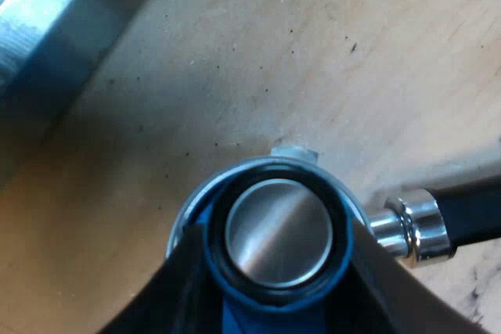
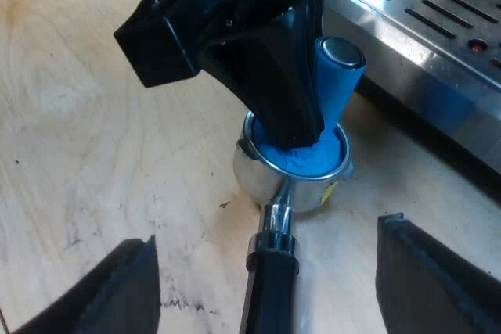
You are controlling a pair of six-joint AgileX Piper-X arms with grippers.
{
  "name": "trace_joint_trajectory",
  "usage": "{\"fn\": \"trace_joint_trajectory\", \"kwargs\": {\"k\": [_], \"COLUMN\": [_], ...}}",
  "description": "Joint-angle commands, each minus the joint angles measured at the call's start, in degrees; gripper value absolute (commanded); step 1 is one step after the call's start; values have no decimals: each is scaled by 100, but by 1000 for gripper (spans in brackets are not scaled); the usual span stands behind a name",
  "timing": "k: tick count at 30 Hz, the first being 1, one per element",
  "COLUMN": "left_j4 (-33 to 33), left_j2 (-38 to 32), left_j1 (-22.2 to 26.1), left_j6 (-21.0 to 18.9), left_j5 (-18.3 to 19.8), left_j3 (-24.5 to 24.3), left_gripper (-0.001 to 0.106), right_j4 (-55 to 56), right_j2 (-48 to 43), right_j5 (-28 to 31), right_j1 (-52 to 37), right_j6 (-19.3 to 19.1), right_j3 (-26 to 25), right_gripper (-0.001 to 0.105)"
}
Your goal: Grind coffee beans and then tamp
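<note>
My left gripper [image 1: 275, 299] pinches the blue tamper [image 1: 279, 232], black fingers [image 1: 156, 307] pressed to its sides below the round brushed-metal cap. The tamper's foot sits inside the holder [image 2: 257, 180], a shiny steel bowl resting on the wooden table [image 2: 78, 115]. Take the bowl as a dial with its dark handle [image 2: 270, 291] at six o'clock: the tamper's stem leans toward one o'clock, where the espresso machine [image 2: 438, 29] shows its slotted steel edge close by, while pale, speckled wood lies open from seven to eleven. My right gripper [image 2: 274, 279] is spread wide, one finger either side of the handle, touching nothing.
</note>
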Motion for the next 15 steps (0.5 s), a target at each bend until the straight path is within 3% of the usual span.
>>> {"fn": "trace_joint_trajectory", "kwargs": {"k": [1, 15], "left_j4": [678, 605], "left_j2": [316, -419], "left_j1": [-40, -40], "left_j6": [-10, -21], "left_j5": [-133, -268], "left_j3": [364, 364], "left_gripper": [0, 0], "right_j4": [-83, -83], "right_j2": [-46, -46], "right_j5": [-31, -31], "right_j1": [0, 0], "right_j6": [-44, -44], "right_j3": [-15, -15], "right_gripper": [61, 61]}}
